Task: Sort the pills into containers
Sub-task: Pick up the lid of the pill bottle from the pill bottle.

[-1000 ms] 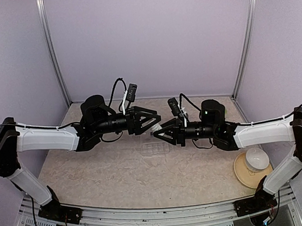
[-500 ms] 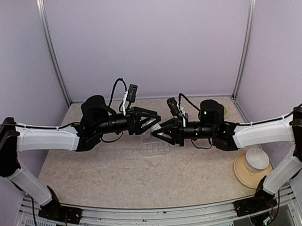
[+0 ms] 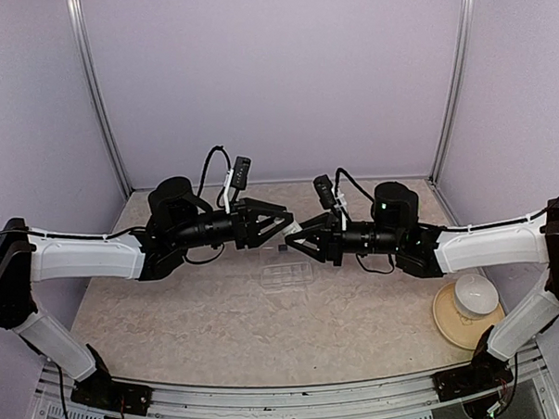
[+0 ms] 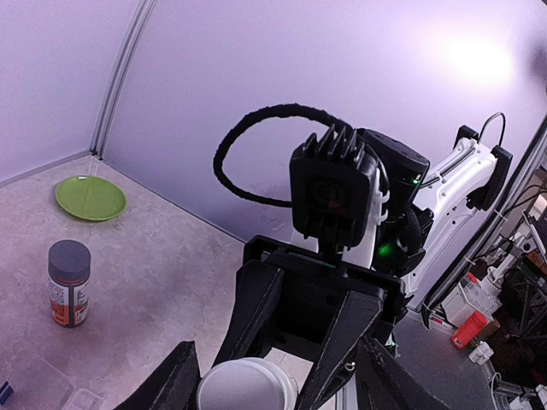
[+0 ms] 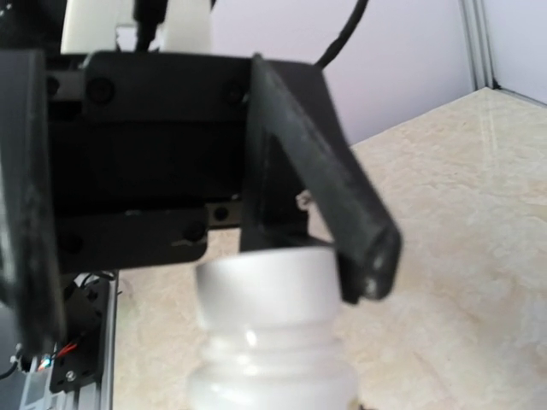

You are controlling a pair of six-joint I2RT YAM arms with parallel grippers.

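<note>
The clear pill box [image 3: 287, 276] lies flat on the table below both grippers; its corner shows in the left wrist view [image 4: 38, 395], with one dark blue pill [image 4: 3, 391] at the frame edge. My right gripper [image 3: 301, 242] is shut on a white bottle [image 5: 272, 342] and holds it in the air with its cap [image 4: 248, 386] towards my left gripper [image 3: 282, 224]. My left gripper is open, one finger [image 5: 342, 222] beside the cap and the other standing well off. My right gripper's own fingers are hidden in its wrist view.
An orange bottle with a grey cap [image 4: 68, 284] stands on the table. A round green plate [image 4: 90, 196] lies near the back wall. A white bowl [image 3: 475, 294] sits on a tan plate [image 3: 452, 324] at the right front.
My right gripper has hardly moved against my left gripper, and the two still meet above the pill box. The left arm has shifted only slightly.
</note>
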